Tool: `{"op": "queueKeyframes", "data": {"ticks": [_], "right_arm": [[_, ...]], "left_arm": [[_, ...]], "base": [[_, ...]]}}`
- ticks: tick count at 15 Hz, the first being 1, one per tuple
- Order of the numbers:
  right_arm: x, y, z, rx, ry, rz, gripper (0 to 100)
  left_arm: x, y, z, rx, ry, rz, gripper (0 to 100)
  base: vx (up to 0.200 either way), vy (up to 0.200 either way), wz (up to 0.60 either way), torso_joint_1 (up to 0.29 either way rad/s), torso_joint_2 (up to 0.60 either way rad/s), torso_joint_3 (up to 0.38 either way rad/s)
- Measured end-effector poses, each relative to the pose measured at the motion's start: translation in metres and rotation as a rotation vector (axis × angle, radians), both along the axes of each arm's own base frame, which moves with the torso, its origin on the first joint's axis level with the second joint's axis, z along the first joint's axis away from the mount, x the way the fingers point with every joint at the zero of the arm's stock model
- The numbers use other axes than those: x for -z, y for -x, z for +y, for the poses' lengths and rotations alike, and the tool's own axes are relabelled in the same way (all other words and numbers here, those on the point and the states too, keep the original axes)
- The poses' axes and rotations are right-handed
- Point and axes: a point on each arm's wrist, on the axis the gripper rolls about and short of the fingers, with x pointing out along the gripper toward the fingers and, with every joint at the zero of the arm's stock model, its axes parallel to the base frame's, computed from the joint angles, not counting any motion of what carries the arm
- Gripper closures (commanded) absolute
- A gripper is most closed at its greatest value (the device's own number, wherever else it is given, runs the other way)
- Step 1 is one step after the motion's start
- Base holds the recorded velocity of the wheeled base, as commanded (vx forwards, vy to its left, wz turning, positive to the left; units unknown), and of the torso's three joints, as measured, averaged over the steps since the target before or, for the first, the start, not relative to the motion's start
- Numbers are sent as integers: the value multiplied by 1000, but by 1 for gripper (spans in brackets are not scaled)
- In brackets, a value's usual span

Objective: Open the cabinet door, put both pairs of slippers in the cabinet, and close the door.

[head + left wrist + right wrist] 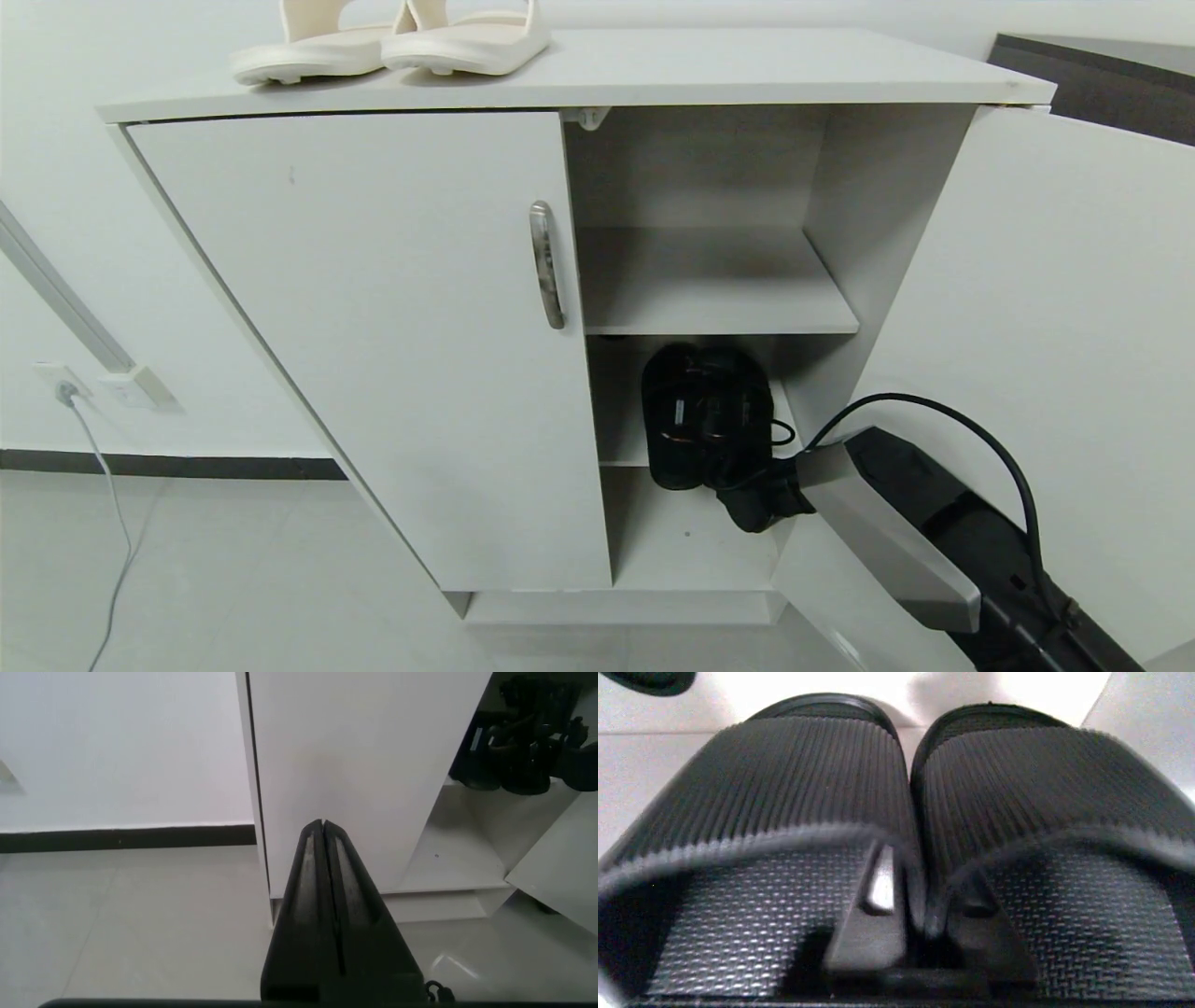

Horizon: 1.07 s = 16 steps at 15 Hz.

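Cream-white moulded foam slippers, one pair, lie side by side on the left part of the white laminate cabinet's top, not yet put away. Below them the cabinet's flat white left door is closed, with a brushed-metal bar handle at its inner edge. The left gripper hangs low over the pale grey tiled floor in front of that door. Its fingers are pressed together and hold nothing, so it looks parked out of the way.

The right half of the cabinet stands open. The upper shelf is bare. The pair of black ribbed rubber slippers sits at the middle shelf, toes pointing in and heels at the shelf's front edge. I cannot tell whether they already rest on the shelf. The right gripper holds both at once. It has one finger inside each slipper, and they pinch the two neighbouring side walls together, which would let one arm carry the pair.

The white right door is swung wide, just beside the right arm. The upper shelf's edge hangs just above the straps, and the closed left door blocks that side, so I judge there is little room for the arm to lift or shift left. A wall socket with a grey cable sits far left, well clear.
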Motion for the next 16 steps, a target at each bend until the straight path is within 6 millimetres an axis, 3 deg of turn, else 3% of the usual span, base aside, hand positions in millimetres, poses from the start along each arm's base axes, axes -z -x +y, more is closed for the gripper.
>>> {"op": "queueKeyframes", "data": {"ticks": [4, 9, 12, 16], "right_arm": [[8, 8, -1, 2, 28, 30, 0], [2, 40, -2, -27, 39, 44, 0], [-4, 71, -11, -40, 38, 39, 0], [-19, 133, -28, -88, 53, 60, 0]], "left_arm": [[0, 0, 0, 0, 0, 0, 100], [0, 0, 0, 0, -1, 0, 100], [0, 0, 0, 0, -1, 0, 100], [0, 0, 0, 0, -2, 0, 100]], "base": [[0, 0, 0, 0, 0, 0], [0, 0, 0, 0, 0, 0], [0, 0, 0, 0, 0, 0], [0, 0, 0, 0, 0, 0]]}}
